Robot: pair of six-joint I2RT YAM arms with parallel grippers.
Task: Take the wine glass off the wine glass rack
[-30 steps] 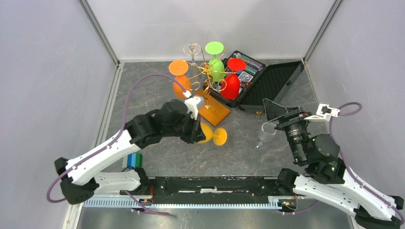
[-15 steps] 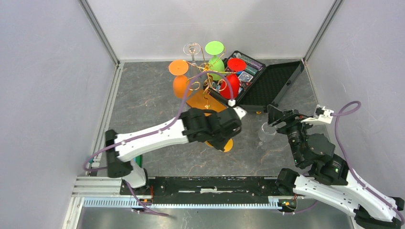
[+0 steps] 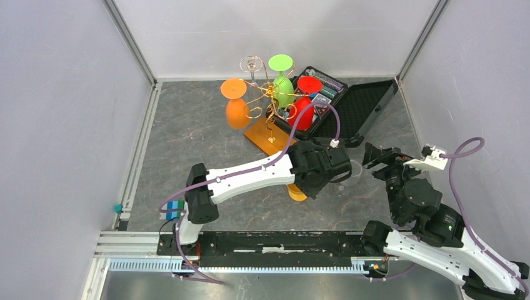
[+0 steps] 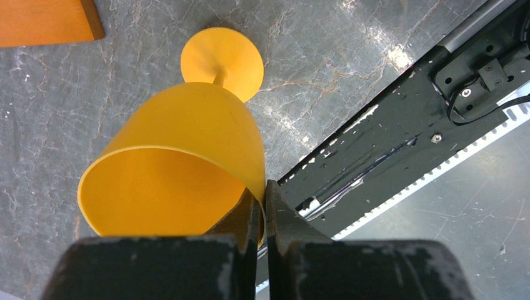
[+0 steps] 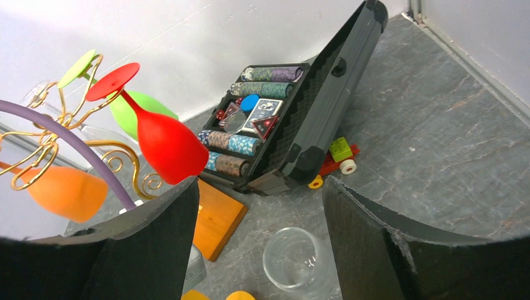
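The wine glass rack (image 3: 267, 100), gold wire on an orange-brown wooden base (image 3: 265, 136), stands at the back. Orange (image 3: 236, 112), green (image 3: 282, 87), red (image 3: 302, 111) and clear (image 3: 252, 64) glasses hang upside down on it. My left gripper (image 4: 262, 191) is shut on the rim of a yellow wine glass (image 4: 181, 134), held low over the table right of the base, foot (image 3: 297, 192) towards the right. A clear wine glass (image 5: 291, 259) stands upright on the table. My right gripper (image 5: 261, 182) is open to the right of and above it, apart from it.
An open black case (image 3: 350, 109) with poker chips and cards lies at the back right, touching the rack's right side. Small toy bricks (image 5: 337, 155) lie in front of the case. The left arm's purple cable (image 3: 312, 119) arcs over the rack's base. Grey walls close in both sides.
My left arm has swung to the right, carrying the yellow glass from beside the wooden base towards the clear glass. The right gripper has drawn back to the right.
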